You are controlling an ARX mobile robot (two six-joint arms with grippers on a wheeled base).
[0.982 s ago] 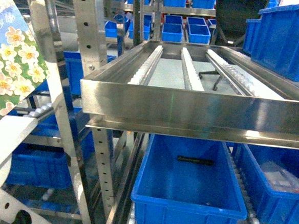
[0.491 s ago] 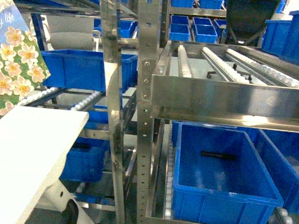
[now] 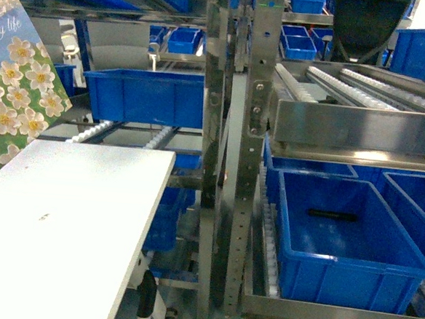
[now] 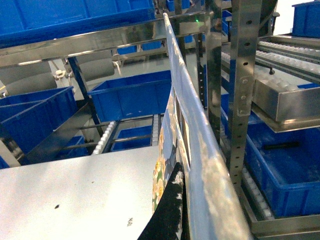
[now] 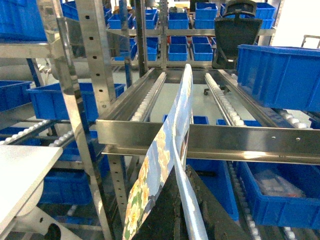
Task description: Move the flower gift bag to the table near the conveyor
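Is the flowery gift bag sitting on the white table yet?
No. In the head view the flower gift bag is held up at the left edge, above the table, whose visible top has nothing standing on it.

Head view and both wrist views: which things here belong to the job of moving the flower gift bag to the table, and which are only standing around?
Part of the job:
- flower gift bag, at the head view's left edge
- table, pale top, in front of the rack
- conveyor, steel frame with white rollers

Just standing around:
- blue bins on the rack's shelves
- dark object lying in one bin
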